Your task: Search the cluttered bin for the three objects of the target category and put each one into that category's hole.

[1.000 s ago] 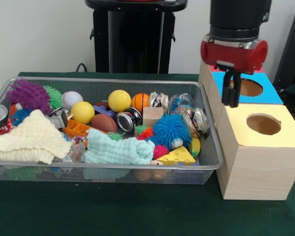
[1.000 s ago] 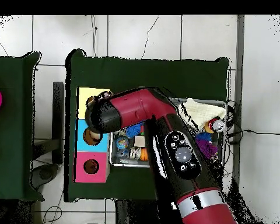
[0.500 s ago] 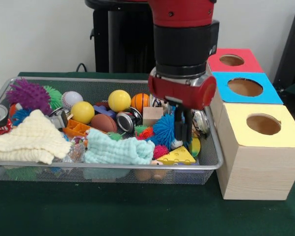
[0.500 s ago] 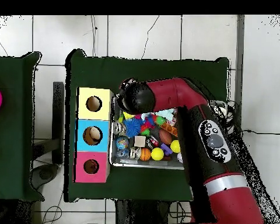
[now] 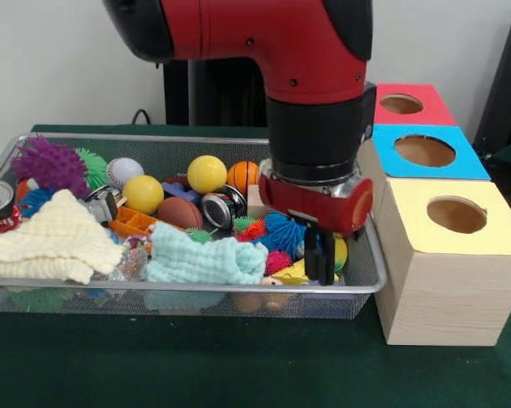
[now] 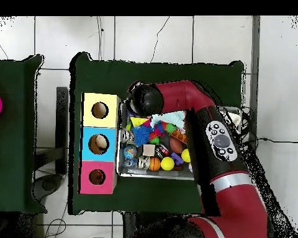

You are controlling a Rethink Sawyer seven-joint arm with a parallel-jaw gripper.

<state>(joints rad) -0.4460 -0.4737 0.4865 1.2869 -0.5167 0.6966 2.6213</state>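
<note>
Yellow wedge (image 5: 299, 272) beneath gripper (image 5: 320, 263)

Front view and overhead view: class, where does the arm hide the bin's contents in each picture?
Front view: the arm and claw cover the bin's right end, near the yellow box. Overhead view: the arm crosses the bin's right half.
</note>
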